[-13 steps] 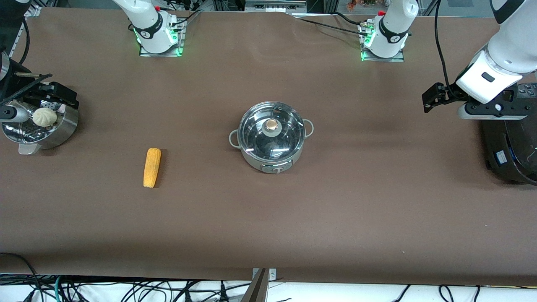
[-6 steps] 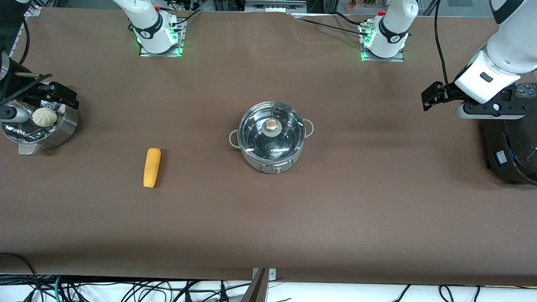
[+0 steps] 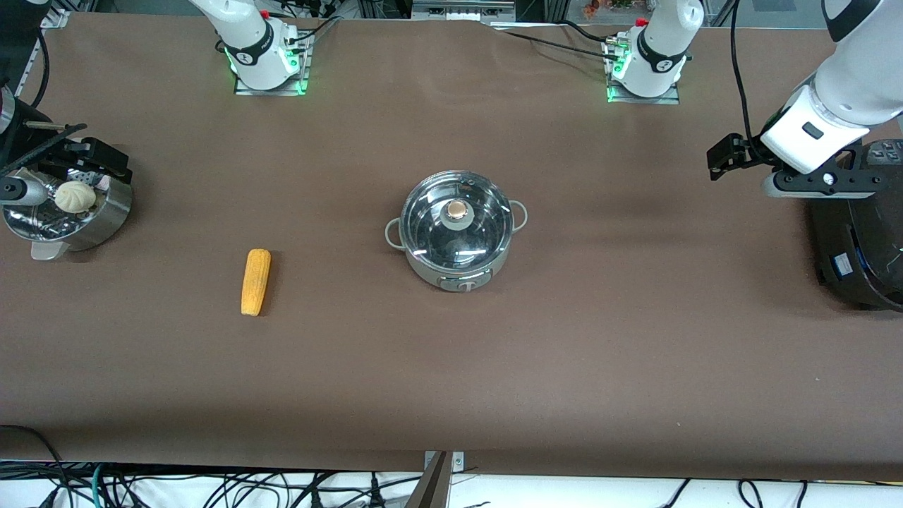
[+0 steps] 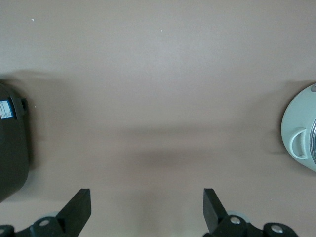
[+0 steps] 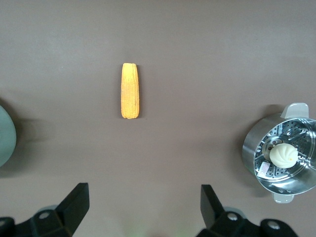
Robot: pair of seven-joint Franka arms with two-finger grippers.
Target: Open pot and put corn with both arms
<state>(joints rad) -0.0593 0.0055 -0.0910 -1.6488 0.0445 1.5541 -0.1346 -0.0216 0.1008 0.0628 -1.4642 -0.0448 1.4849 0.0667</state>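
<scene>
Pot mid-table, lid on; corn toward right arm's end. Left gripper spread wide beside black cooker; right gripper spread over steamer basket. I'd centre left fingers on lid knob, lift straight.

Pale green pot, yellow-orange corn, pale bun, black cooker, brown table.
</scene>
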